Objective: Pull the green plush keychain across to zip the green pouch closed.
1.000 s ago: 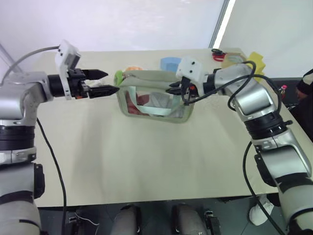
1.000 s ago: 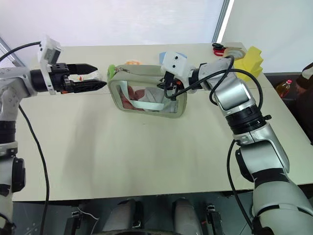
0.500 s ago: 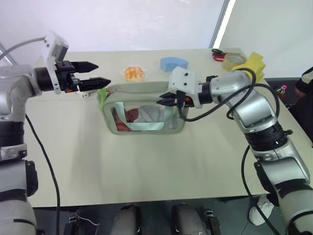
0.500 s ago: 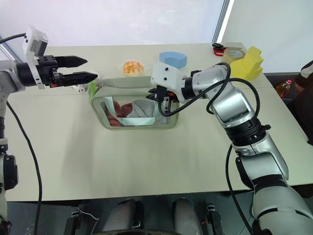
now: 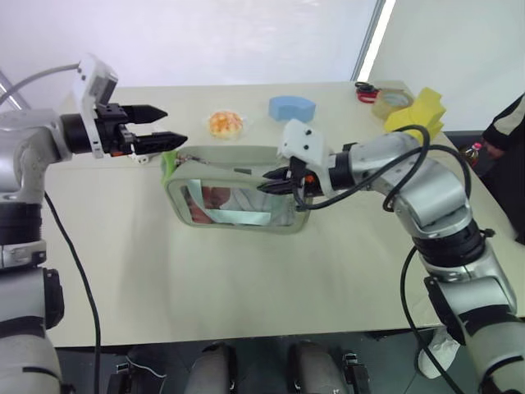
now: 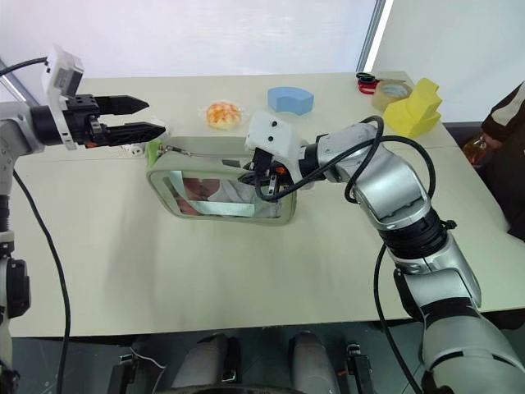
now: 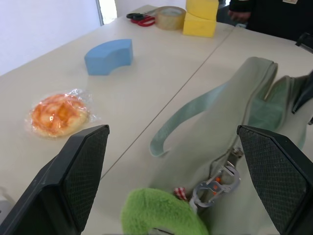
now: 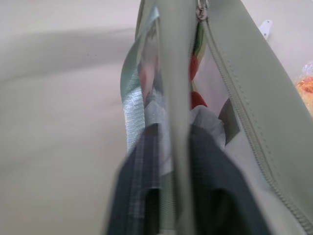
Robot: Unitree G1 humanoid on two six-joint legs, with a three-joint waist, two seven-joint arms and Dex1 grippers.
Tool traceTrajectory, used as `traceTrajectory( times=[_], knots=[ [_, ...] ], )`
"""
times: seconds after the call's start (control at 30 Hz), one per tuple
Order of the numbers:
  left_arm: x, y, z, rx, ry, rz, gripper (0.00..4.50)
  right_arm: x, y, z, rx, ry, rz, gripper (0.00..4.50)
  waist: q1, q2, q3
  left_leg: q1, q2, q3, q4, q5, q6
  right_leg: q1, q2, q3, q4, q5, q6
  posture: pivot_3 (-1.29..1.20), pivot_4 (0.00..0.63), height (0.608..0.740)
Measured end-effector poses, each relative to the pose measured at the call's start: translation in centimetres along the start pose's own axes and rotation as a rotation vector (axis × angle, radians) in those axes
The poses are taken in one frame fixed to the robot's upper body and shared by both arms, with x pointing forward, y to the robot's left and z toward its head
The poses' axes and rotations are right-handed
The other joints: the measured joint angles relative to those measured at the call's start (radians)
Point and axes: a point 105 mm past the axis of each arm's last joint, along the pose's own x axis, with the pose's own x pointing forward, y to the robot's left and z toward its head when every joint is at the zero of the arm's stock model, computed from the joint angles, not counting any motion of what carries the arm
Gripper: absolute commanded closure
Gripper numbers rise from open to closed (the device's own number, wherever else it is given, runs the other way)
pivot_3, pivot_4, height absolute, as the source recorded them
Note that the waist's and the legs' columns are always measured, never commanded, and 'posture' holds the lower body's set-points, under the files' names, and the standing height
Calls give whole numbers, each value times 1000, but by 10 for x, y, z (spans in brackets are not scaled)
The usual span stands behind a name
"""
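Beige table (image 5: 246, 287); green pouch (image 5: 238, 215); blue foam block (image 5: 292, 107)

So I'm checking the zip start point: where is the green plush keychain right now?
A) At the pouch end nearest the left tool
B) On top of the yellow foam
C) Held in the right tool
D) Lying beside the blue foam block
A: the green plush keychain sits at the end of the green pouch just below the open left tool, clipped on by the zipper ring.

Fuzzy green plush keychain (image 7: 164, 215), matt cloth green pouch (image 5: 234, 156)
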Motion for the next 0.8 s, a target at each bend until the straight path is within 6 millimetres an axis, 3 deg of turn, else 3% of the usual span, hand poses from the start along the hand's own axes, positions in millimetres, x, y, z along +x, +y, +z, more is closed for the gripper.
traceTrajectory(
  times=[0.03,0.2,0.33,0.53,0.63,0.73,0.8],
  knots=[
    [0,1,0,0,2,-1,0,-2,-1,-1,-9,4,-9,1903,0,0,0,0,0,0,0,0,0,0,0,0,0,0,0,0,150,740],
    [-18,21,-5,-7,36,80,0,-33,-11,7,-58,1,-88,1903,2,0,0,0,0,0,0,0,0,0,0,0,0,0,0,0,150,740],
    [-34,36,-16,-27,67,139,0,-54,-7,17,-83,-12,-120,1903,3,0,0,0,0,0,0,0,1,0,0,0,0,0,0,0,150,740],
    [-36,40,-20,-28,74,145,0,-41,11,-11,-4,25,-83,1903,6,-1,0,-1,-1,1,0,0,1,0,0,0,-1,0,0,0,150,740],
    [-36,39,-21,-24,86,134,0,-38,12,-15,-4,30,-91,1903,5,-1,0,0,0,1,0,0,1,0,0,0,-1,0,0,0,150,740],
    [-36,39,-23,-29,94,129,0,-33,13,-22,-15,44,-101,2782,4,-1,0,0,0,1,0,0,1,0,0,0,-1,0,0,0,150,740],
    [-35,38,-25,-26,105,123,0,-32,14,-24,-18,47,-101,3809,3,-1,0,0,0,0,0,0,1,0,0,0,-1,0,0,0,150,740]
  ],
)
